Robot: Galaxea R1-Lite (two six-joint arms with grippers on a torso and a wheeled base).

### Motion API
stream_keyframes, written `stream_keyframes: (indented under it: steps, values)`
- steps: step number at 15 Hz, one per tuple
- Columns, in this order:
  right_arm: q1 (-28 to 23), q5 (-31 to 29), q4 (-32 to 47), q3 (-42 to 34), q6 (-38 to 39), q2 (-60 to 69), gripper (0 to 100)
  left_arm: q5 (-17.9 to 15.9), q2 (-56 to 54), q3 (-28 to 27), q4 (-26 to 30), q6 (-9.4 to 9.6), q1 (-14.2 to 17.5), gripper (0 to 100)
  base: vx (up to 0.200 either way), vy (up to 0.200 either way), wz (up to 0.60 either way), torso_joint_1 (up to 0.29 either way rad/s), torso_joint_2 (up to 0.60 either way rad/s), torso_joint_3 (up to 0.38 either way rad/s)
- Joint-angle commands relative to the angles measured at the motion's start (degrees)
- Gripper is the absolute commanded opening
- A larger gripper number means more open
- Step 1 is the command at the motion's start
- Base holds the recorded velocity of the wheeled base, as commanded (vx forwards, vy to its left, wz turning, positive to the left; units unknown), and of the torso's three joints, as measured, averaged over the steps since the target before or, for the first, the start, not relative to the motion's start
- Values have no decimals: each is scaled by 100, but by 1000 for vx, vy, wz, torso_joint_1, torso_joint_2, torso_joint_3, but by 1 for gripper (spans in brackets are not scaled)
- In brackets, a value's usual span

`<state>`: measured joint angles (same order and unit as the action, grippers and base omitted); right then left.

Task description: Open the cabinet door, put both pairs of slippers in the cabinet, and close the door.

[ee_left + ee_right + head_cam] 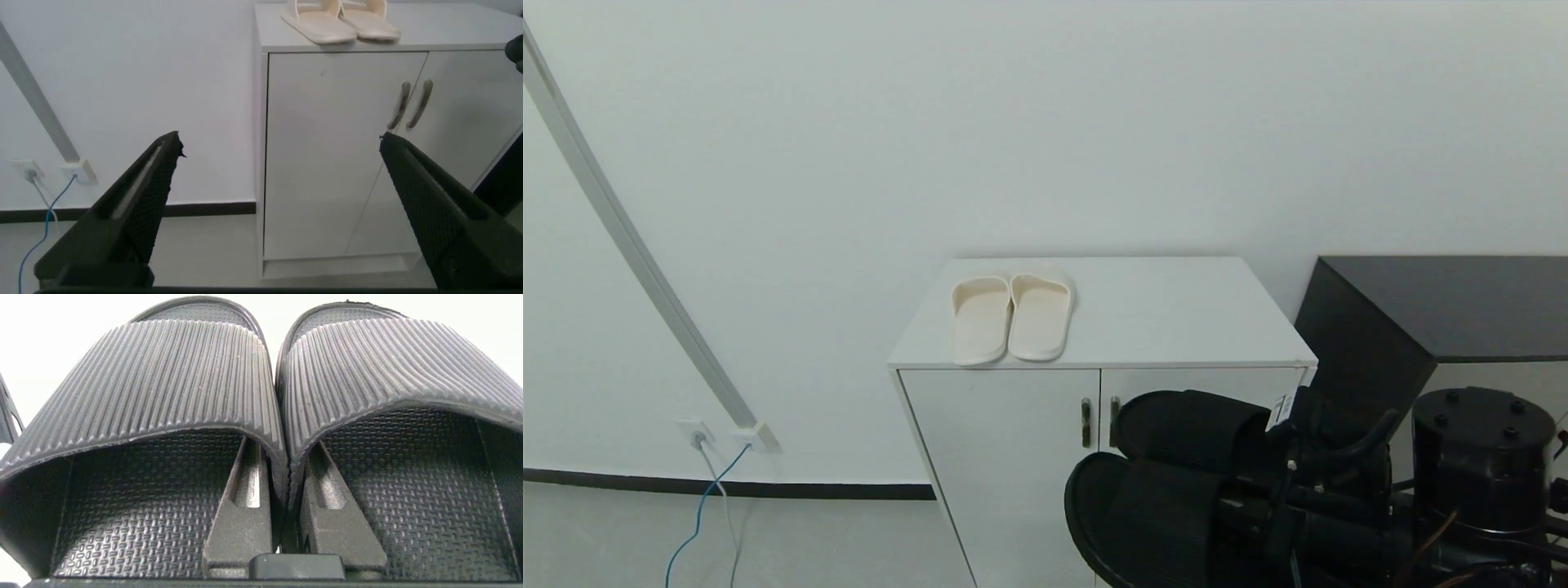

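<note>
A pair of cream slippers [1011, 317] lies side by side on the left half of the white cabinet's top [1168, 314]. Both cabinet doors [1005, 441] are closed, with two dark handles [1085, 422] at the centre seam. My right gripper [282, 457] is shut on a pair of black ribbed slippers [1176, 474], pinching their two inner walls together, and holds them in front of the right door. My left gripper [279, 140] is open with nothing between its fingers and faces the cabinet front [327, 155] from lower left, with the cream slippers [339, 18] above.
A black table [1462, 302] stands a little way off the cabinet's right side. Wall sockets with a blue and a grey cable [719, 482] sit low on the wall at left, under a slanted cable duct [629, 237]. Bare floor lies left of the cabinet.
</note>
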<state>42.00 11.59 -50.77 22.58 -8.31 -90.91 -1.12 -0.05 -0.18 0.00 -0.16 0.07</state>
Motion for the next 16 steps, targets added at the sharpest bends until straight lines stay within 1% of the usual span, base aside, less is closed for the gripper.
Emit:
stream_keyframes:
  steps: [1,10,16]
  values:
    - [2,10,-11,1,-4,-15,0,-2,5,1,0,-2,1,100,0,0,0,-183,408,227]
    - [10,10,-11,-25,-4,-15,0,-2,5,1,0,-11,1,100,0,0,0,-222,529,311]
    - [28,10,-11,-43,-12,-15,0,-2,5,1,0,-11,1,100,0,0,0,-188,510,320]
